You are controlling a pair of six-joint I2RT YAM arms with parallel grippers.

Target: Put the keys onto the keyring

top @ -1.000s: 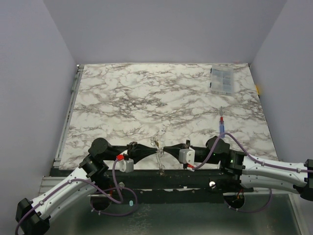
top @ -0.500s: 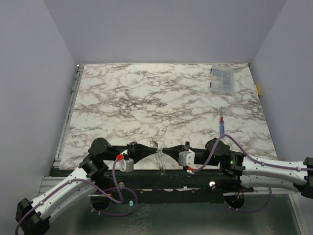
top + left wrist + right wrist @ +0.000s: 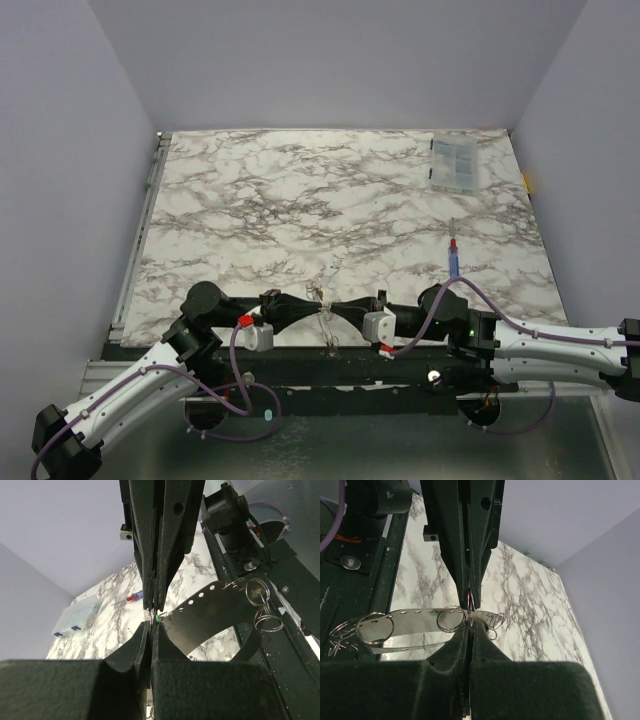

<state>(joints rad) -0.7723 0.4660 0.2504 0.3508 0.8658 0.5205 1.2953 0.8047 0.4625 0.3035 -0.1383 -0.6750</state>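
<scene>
The keyring (image 3: 215, 612) is a grey perforated loop that hangs between my two grippers at the near table edge (image 3: 326, 330). It also shows in the right wrist view (image 3: 410, 630) with small metal split rings (image 3: 449, 619) on it. My left gripper (image 3: 151, 623) and right gripper (image 3: 469, 626) meet tip to tip (image 3: 325, 314), both with jaws pressed together. A bright green key tip (image 3: 158, 617) shows right at the left jaws. The right jaws pinch a small ring at the loop's rim. The pale yellow key is not clearly visible.
A blue stick with a red tip (image 3: 454, 258) lies on the marble at the right, just beyond the right arm. A clear plastic box (image 3: 455, 165) sits at the far right corner. The black base rail (image 3: 330, 365) runs under both grippers.
The right wrist has crept slightly left toward the left gripper. The loop and the left arm stay where they were.
</scene>
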